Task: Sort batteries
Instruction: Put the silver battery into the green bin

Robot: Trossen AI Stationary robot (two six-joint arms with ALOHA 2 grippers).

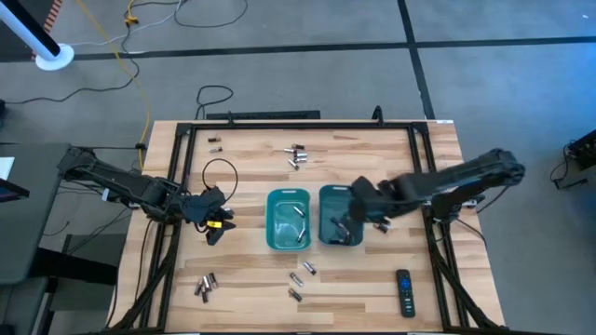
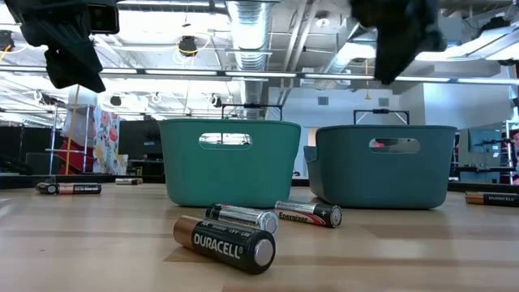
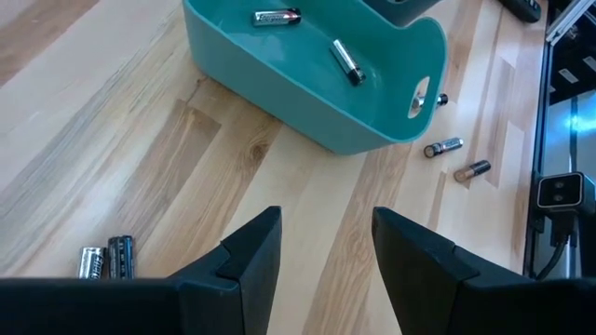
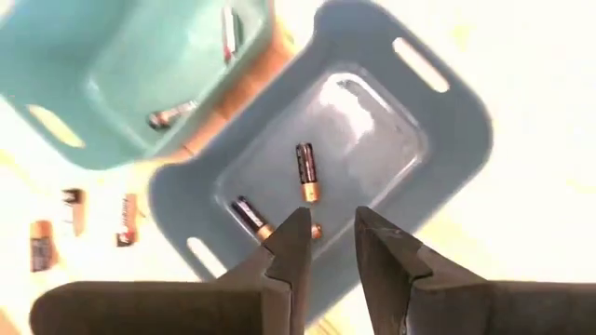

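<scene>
High view: two teal bins stand side by side mid-table, the left bin (image 1: 288, 220) lighter and the right bin (image 1: 341, 216) darker; batteries lie scattered on the table (image 1: 251, 158).
Left pincer (image 1: 213, 226): hovers over bare wood just left of the left bin, jaws partly open with nothing between them, as the left wrist view shows (image 3: 321, 256).
Right pincer (image 1: 341, 226): hangs over the right bin, jaws parted narrowly; the right wrist view (image 4: 326, 244) shows nothing gripped.
Sorted so far: two silvery cells in the left bin (image 3: 346, 61); three dark copper-ended cells in the right bin (image 4: 307, 172).
Loose batteries: a cluster near the far edge (image 1: 296, 156), three near the front left (image 1: 205, 286), a few in front of the bins (image 1: 302, 273), two by the far left corner (image 1: 215, 143).
Risk, rolling: the cells are round and small; a nudge from one finger before the other could send one off across the table.
Risk, wrong bin: the bins touch or nearly touch, so a release near the shared wall could land a cell in the wrong one.
Risk, double pick: the paired cells by the left pincer (image 3: 105, 261) lie touching; closing on both could drop one.
Risk, collision: both arms work close to the bins and could clip a rim or each other.
Bystander item: the remote control (image 1: 404, 292) at the front right is not a battery and should be left alone.
</scene>
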